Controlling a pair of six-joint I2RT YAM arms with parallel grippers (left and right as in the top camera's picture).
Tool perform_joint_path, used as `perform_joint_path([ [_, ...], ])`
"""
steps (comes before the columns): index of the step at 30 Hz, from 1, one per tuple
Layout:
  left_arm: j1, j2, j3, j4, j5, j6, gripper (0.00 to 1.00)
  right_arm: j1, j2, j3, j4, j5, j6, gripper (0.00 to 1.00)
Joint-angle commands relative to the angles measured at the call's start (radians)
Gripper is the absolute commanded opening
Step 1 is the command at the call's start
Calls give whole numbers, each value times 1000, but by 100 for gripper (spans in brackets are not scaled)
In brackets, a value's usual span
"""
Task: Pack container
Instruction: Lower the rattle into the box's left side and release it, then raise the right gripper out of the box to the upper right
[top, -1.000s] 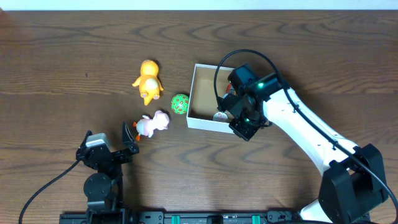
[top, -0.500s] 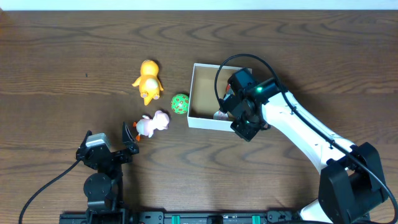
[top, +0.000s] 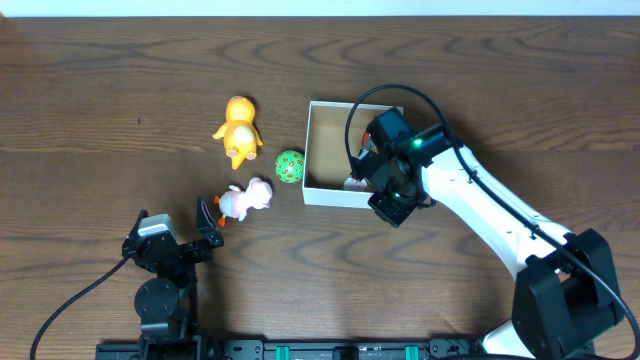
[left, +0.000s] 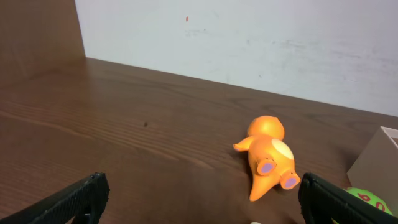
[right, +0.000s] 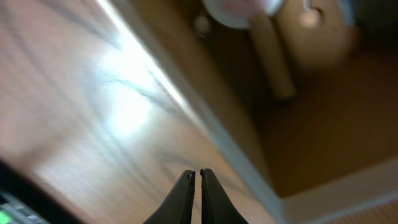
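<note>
The container (top: 322, 130), a shallow white-walled box with a brown inside, stands at the table's middle. A small pink and white toy (top: 354, 183) lies in its front part, and it also shows in the right wrist view (right: 239, 6). My right gripper (top: 388, 197) is shut and empty over the container's front right corner. Its fingertips (right: 198, 175) are above bare wood just outside the white wall (right: 205, 124). My left gripper (left: 202, 208) is open and empty, low at the front left (top: 180, 240). It faces an orange toy (left: 268, 155).
The orange toy (top: 238, 130), a green ball (top: 290, 166) and a pink and white toy (top: 246, 198) lie left of the container. The green ball (left: 367, 198) and a container corner (left: 379, 155) show at the right of the left wrist view.
My right gripper has moved slightly left over the container's front right corner, and the container seems turned a little. The left arm and the toys have not moved.
</note>
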Motion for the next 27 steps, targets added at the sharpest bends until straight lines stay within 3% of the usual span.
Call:
perform_joint_path([
  [1, -2, -5, -31, -19, -4, 13, 98, 5, -23, 81, -22, -177, 1, 8],
  [6, -2, -5, -31, -19, -4, 13, 98, -14, -24, 180, -59, -232, 2, 6],
  [9, -2, -5, -31, -19, -4, 13, 98, -49, -24, 226, -31, -218, 13, 11],
  [16, -2, -5, -31, -19, -4, 13, 98, -244, -24, 287, 69, 1, 180, 15],
  [20, -2, -5, -31, -19, -4, 13, 98, -383, -24, 294, 43, 5, 183, 32],
  [21, -2, -5, -31, -19, -4, 13, 98, -418, -24, 294, 35, 5, 183, 45],
  [23, -2, -5, -31, -19, -4, 13, 98, -468, -24, 294, 20, 5, 182, 99],
  [27, -2, -5, -31, -19, -4, 13, 98, -540, -24, 294, -14, 5, 182, 99],
])
